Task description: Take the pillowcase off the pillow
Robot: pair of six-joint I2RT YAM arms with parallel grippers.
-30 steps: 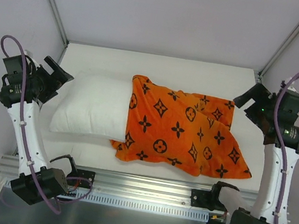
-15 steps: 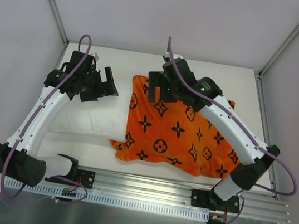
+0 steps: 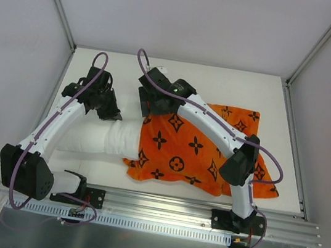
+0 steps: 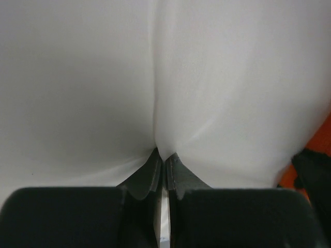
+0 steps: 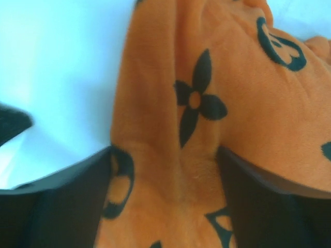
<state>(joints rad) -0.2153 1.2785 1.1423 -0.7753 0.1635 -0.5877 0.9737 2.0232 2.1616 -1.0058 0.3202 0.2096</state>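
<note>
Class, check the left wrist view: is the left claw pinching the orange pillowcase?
No, the left claw is shut on a fold of the white pillow.

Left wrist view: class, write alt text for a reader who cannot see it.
The left gripper is shut on a pinched fold of the white pillow, which nearly fills the frame. A sliver of orange pillowcase shows at the right edge.

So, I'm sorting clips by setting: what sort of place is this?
Probably a lab test cell: plain enclosure walls, an aluminium rail carrying both arm bases, a pillow on a white table.
</note>
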